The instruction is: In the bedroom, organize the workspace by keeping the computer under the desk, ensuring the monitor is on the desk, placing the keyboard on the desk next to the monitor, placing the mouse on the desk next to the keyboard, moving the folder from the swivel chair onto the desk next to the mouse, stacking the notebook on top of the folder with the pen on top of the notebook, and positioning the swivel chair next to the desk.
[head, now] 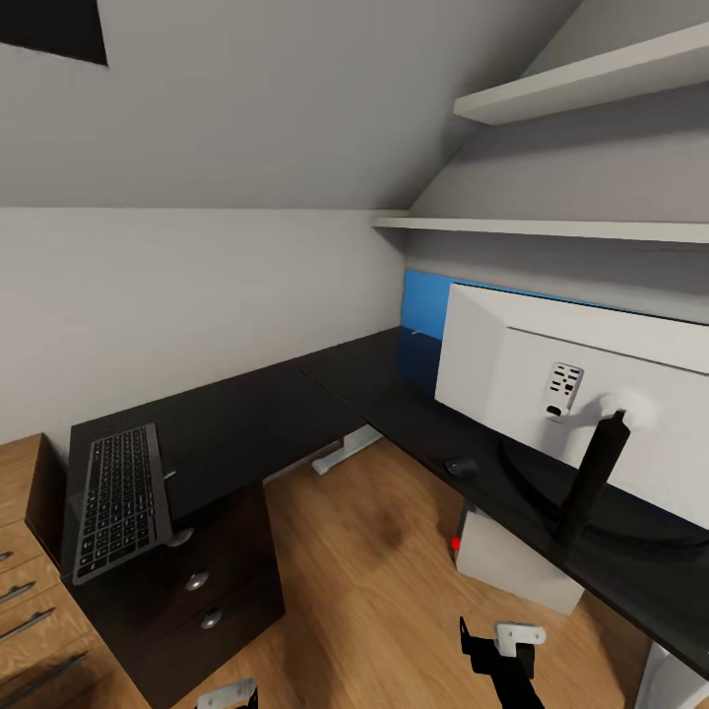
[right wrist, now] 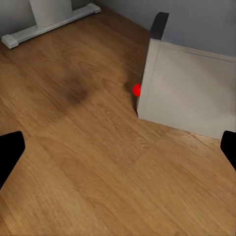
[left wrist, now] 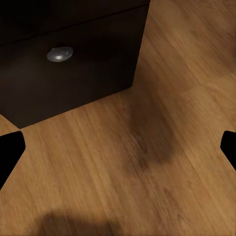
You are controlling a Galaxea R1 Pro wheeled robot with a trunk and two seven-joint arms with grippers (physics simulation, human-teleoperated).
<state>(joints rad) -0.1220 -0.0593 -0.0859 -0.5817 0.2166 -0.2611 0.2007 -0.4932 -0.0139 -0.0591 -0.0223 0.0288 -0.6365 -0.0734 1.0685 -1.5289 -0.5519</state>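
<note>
Nearest you, at the bottom of the head view, your right hand (head: 502, 645) hangs low over the light wood plank floor (head: 364, 581), and a pale piece of your left hand (head: 228, 695) pokes in at the lower edge; in both wrist views the black fingertips (left wrist: 10, 150) sit far out at opposite edges with bare floor between, so both hands are spread apart and hold nothing. Your left wrist camera looks at the dark drawer front with its round silver knob (left wrist: 60, 54). Your right wrist camera looks at a pale grey box-shaped computer (right wrist: 189, 88) with a red light on its front edge, standing on the floor; in the head view it sits beneath the right wing of the long L-shaped black-topped table (head: 246, 418). On the left end of that table, above the drawers, the flat dark keyboard with grey-black keys (head: 120, 500) lies with its near end at the table's front edge. A light wood cabinet with long bar handles (head: 30, 601) stands just beside the drawers. On the right wing, the big wide monitor (head: 581, 394) stands with its white back towards you on a dark stand, and the small dark rounded mouse (head: 461, 468) lies near its lower left corner, well apart from the keyboard. Behind the monitor an upright blue panel (head: 423, 305) backs the table. Beyond, two white wall shelves (head: 551, 228) run under the sloped grey-white wall (head: 197, 295).
</note>
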